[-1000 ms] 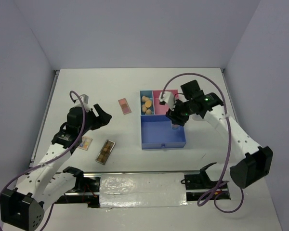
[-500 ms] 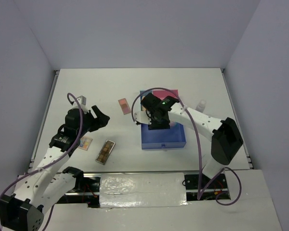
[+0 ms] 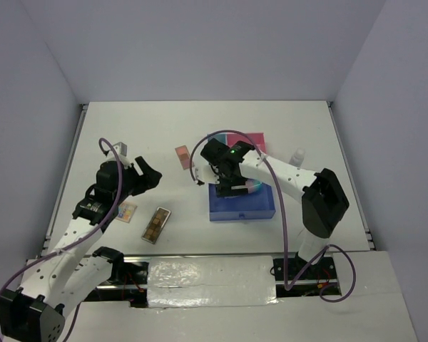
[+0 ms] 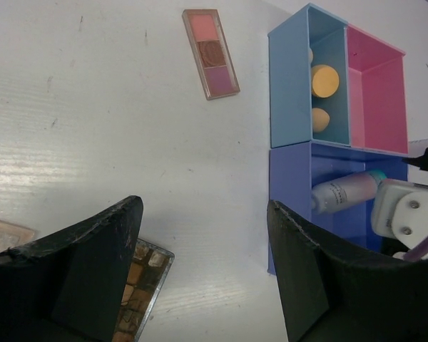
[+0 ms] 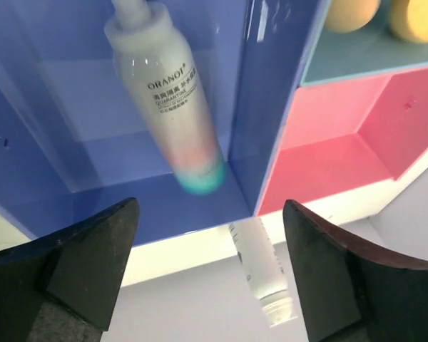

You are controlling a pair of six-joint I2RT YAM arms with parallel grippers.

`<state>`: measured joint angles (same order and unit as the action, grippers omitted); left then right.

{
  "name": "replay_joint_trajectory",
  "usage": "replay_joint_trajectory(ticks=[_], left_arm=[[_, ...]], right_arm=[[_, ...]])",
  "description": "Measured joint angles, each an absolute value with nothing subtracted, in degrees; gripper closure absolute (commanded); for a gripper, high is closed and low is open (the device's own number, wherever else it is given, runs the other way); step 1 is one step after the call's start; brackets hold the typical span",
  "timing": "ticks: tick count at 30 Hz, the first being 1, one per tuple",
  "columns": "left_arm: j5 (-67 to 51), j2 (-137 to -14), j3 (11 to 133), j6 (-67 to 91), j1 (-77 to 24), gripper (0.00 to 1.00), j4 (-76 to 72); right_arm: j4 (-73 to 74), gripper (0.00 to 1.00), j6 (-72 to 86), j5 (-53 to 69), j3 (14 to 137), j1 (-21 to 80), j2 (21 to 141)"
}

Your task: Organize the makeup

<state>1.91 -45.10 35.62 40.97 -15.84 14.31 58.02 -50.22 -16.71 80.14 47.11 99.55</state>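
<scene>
The white-teal-pink bottle (image 5: pixel 167 100) lies on its side in the tray's (image 3: pixel 242 212) large blue compartment, also seen in the top view as the bottle (image 3: pixel 251 187). My right gripper (image 5: pixel 208 214) hangs just above it, open, with nothing between its fingers. Beige sponges (image 4: pixel 324 80) sit in the light-blue compartment. A pink palette (image 3: pixel 183 157) lies left of the tray. My left gripper (image 3: pixel 151 173) is open over bare table, between the brown palette (image 4: pixel 139 285) and the tray (image 4: pixel 289 178). A multicolour palette (image 3: pixel 127 211) lies further left. The slim white tube (image 3: pixel 297 154) stands right of the tray.
The pink compartment (image 5: pixel 335 149) holds nothing. My right arm (image 3: pixel 285 174) stretches across the tray from the right. White walls close the table at the back and on both sides. A taped strip (image 3: pixel 214 281) runs along the near edge.
My right gripper turned and lowered over the tray and opened. The bottle it held upright now lies in the large blue compartment. The left arm has barely moved.
</scene>
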Motion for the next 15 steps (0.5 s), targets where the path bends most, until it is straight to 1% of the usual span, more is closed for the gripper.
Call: replay_joint_trajectory(ticks=[4,7,9,12,14,15], left_arm=[[1.9,-45.9,35.6,41.0,-15.8,0.17,14.2],[1.9,-46.4,35.6,41.0,-15.8,0.18,14.2],[1.9,-46.4,35.6,41.0,-15.8,0.18,14.2],[1.9,-46.4,35.6,41.0,-15.8,0.2,14.2],[1.9,-46.4,35.6,40.9,-15.8,0.21,14.2],[1.9,-46.3,35.6,40.9,-15.8,0.23,14.2]], right_arm=[[59.8,0.0,-49.8,-13.4,83.7,47.1,99.3],[60.3,0.0,-49.0,-9.8,86.6,46.5,98.1],[60.6,0.0,-47.4,-5.1,89.1,45.1,96.5],[60.3,0.01,-43.6,5.4,94.1,37.8,94.0],[59.2,0.1,-41.1,13.8,96.5,29.0,92.6],[58.6,0.15,-39.9,19.4,96.5,23.2,91.6]])
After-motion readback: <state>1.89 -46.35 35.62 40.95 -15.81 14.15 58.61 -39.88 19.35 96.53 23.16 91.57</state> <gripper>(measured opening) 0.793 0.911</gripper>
